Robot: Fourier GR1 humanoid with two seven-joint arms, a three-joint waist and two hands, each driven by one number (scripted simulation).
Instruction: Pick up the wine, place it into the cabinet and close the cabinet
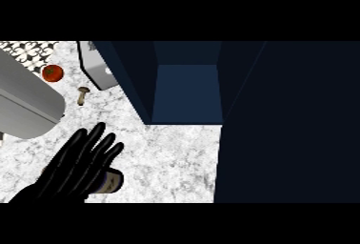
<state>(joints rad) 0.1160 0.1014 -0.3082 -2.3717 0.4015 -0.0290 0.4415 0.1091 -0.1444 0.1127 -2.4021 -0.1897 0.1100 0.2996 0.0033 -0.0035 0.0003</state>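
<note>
One robot hand [74,167] is seen at lower left, the left one by its side of the head view; fingers are held straight and spread, nothing clenched, nothing grasped. No right hand is seen. The wine [110,182] is found partly hidden beneath the palm and fingers, on the white marbled table [172,157]; only a short dark section with a pale label shows to the lower right of the fingers. Its long axis cannot be told for certain, nor which way the neck points; contact cannot be confirmed. The cabinet [186,90] is noted up and to the right, open, dark blue inside, its door [288,124] filling the right. Further off lie a mushroom [82,96] and a tomato [53,73].
</note>
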